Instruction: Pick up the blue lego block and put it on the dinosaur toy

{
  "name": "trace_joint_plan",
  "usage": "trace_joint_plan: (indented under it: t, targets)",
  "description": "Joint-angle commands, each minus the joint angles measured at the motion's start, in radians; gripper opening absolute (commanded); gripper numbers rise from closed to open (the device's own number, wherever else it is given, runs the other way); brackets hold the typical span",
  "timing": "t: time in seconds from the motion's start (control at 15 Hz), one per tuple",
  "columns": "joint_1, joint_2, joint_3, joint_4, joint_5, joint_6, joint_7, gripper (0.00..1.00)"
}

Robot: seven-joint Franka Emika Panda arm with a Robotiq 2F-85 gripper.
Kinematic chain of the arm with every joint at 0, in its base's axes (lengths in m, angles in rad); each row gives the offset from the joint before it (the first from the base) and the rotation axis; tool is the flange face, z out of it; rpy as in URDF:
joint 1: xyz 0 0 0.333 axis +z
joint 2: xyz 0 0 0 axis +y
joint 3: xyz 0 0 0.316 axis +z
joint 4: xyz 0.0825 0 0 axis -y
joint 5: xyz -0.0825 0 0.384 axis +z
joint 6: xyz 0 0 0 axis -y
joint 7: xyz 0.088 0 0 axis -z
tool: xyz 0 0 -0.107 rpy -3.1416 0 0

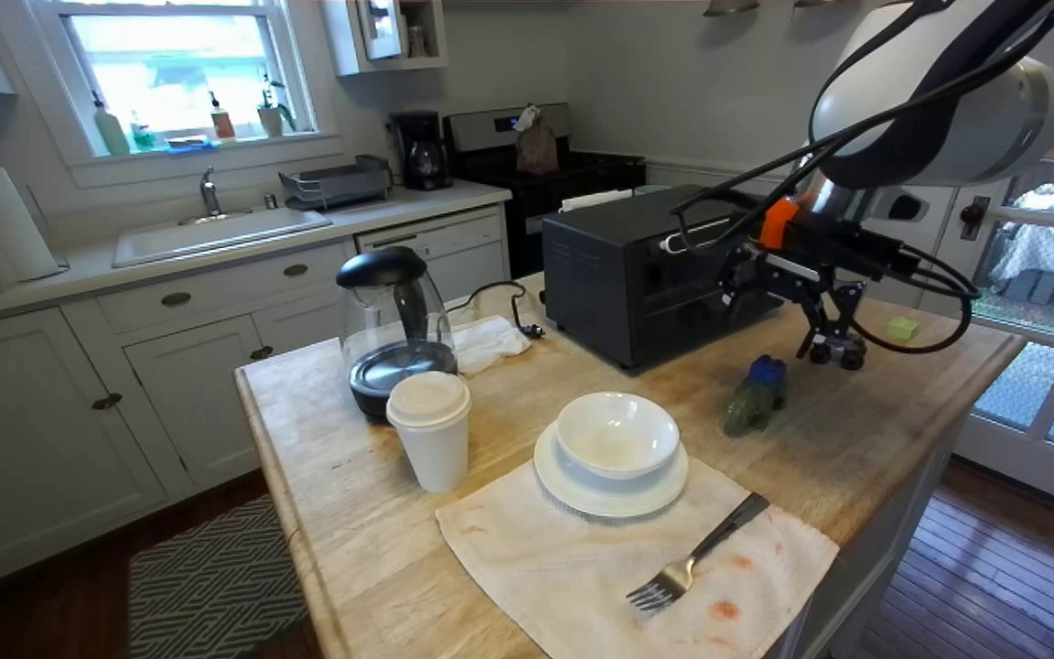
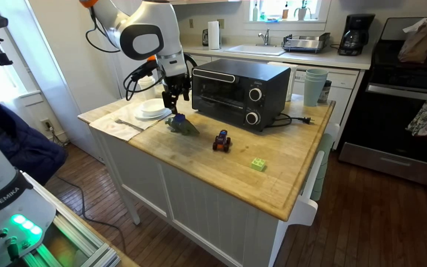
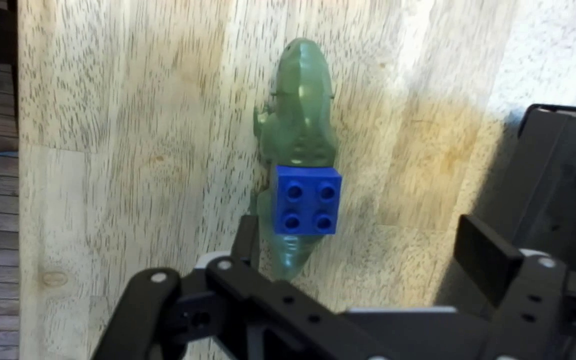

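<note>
The blue lego block (image 3: 308, 200) rests on the back of the green dinosaur toy (image 3: 304, 100), which lies on the wooden table. In both exterior views the block (image 1: 768, 370) (image 2: 179, 117) sits on top of the dinosaur (image 1: 750, 408) (image 2: 188, 128). My gripper (image 3: 363, 242) is open and empty, with its fingers wide apart. It is above the toy, near its tail end. In the wrist view the block is ahead of the jaws and closer to the left finger. In an exterior view the gripper (image 2: 180, 105) is just above the block.
A black toaster oven (image 1: 618, 275) (image 2: 235, 98) stands close beside the gripper; its edge shows in the wrist view (image 3: 553, 175). A toy truck (image 2: 221, 140) and a light green block (image 2: 258, 164) are on the table. A white bowl (image 1: 618, 435), fork (image 1: 699, 554), cup (image 1: 431, 430) and kettle (image 1: 399, 329) stand nearby.
</note>
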Motion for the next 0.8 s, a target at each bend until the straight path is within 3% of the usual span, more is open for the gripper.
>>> trace_joint_plan:
  t: [0.0,0.73]
  targets:
    - [0.011,-0.058,-0.013,0.007,-0.067,-0.051,-0.009,1.0]
    - [-0.011,-0.173,0.0,0.065,-0.187,-0.228,-0.09,1.0]
